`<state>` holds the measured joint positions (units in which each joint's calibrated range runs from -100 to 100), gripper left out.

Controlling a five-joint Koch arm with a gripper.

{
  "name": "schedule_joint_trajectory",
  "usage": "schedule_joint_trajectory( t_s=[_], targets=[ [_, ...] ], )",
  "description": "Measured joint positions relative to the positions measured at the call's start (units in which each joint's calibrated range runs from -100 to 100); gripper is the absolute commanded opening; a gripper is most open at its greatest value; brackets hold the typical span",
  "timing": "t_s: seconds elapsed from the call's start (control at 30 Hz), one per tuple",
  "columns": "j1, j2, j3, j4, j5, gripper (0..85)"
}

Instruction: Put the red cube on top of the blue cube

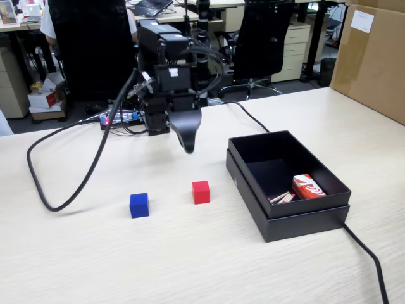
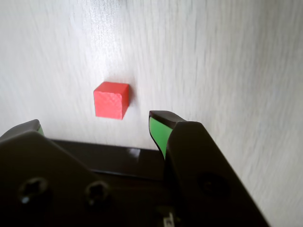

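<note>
Red cube (image 1: 201, 192): rests flat on the pale wood-grain table (image 1: 190, 266), near the middle of the fixed view, untouched. In the wrist view the red cube (image 2: 111, 100) sits at about 12 o'clock from the gap between the jaws, clear of both tips.

Blue cube (image 1: 139, 205): stands on the same table at roughly 8 o'clock from the red cube, the two near one another but not touching. It does not appear in the wrist view.

Gripper (image 1: 188, 147): hangs above the table at about 11 o'clock from the red cube, its dark tip pointing down and clear of the surface. In the wrist view the gripper (image 2: 94, 126) has its jaws spread apart with bare table between them, green pads (image 2: 157, 132) facing inward, nothing grasped.

Black box (image 1: 335, 190): open-topped, at 3 o'clock from the red cube, well apart from it. A red-and-white packet (image 1: 308, 187) lies in its near right corner, with a few pale sticks (image 1: 282, 198) just beside the packet.

Black cable (image 1: 82, 183): loops across the table from the arm, passing at 9 o'clock of the blue cube.
</note>
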<state>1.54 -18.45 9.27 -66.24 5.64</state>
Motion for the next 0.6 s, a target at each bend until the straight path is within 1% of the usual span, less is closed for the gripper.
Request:
schedule_joint_trajectory(
  t_s=[0.3,0.6],
  targets=[
    [0.49,17.86,8.85,0.0,-0.05,44.9],
    [0.83,24.72,11.5,0.0,0.0,44.9]
  ],
)
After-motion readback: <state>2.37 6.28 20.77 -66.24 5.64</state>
